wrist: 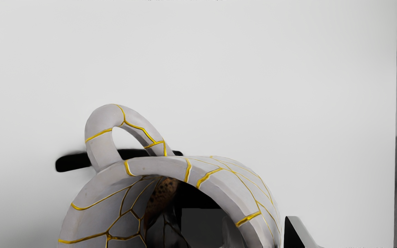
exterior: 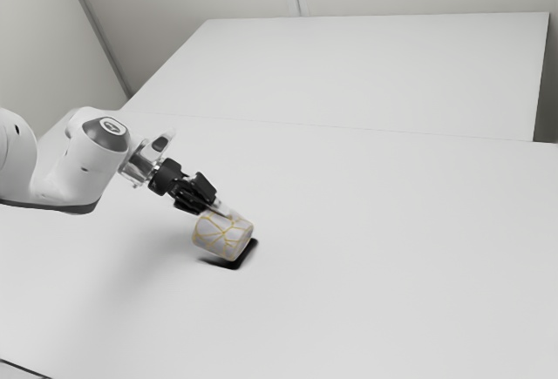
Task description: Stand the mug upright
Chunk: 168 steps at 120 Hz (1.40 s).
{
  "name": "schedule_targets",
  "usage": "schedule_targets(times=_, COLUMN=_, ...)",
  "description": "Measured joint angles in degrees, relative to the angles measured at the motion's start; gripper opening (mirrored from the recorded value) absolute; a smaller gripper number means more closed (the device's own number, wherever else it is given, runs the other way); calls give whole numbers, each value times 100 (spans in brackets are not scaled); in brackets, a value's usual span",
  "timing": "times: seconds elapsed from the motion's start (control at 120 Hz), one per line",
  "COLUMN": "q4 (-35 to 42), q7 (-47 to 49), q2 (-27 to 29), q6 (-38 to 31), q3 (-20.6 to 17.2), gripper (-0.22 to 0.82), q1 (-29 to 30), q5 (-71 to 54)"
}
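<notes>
No lettering can be read; the emblem [exterior: 112,126] on the arm [exterior: 74,168] is illegible.

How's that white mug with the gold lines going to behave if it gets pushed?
The mug would probably roll, given its round body, though the handle jutting from its side would likely stop it short. Its thick, smooth wall suggests it is stiff, and perhaps somewhat slippery.

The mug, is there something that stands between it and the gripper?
Nothing visible stands between them: in the exterior view, the gripper is right up at the mug, on the side toward the arm.
</notes>
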State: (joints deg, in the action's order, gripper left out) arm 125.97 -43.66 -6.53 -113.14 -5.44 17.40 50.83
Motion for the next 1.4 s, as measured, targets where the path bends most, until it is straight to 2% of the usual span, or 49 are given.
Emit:
schedule_targets(times=0.192, q4=103, q7=-219, q2=155, q6=-29, q3=-8, gripper=-12, q1=-11, q5=15)
schedule_targets(times=0.467, q4=39, q7=-341, q2=910, q6=-27, q3=-9, gripper=-16, q1=-190, q5=-116)
schedule_targets(times=0.658, q4=-385, q7=93, q2=1191, q6=-22, q3=-14, gripper=-18, q1=-942, q5=-1426)
schedule_targets(times=0.925, q4=-300, q7=1181, q2=1742, q6=-55, q3=-50, gripper=-18, q1=-1556, q5=-3552)
schedule_targets(times=1.092, q4=496, q7=1750, q2=2110, q6=-750, q3=-248, gripper=-18, q1=-1597, q5=-4234)
schedule_targets(times=1.4, q4=1685, q7=2506, q2=2166, q6=-2849, q3=-290, gripper=-18, q1=-1617, q5=-4869)
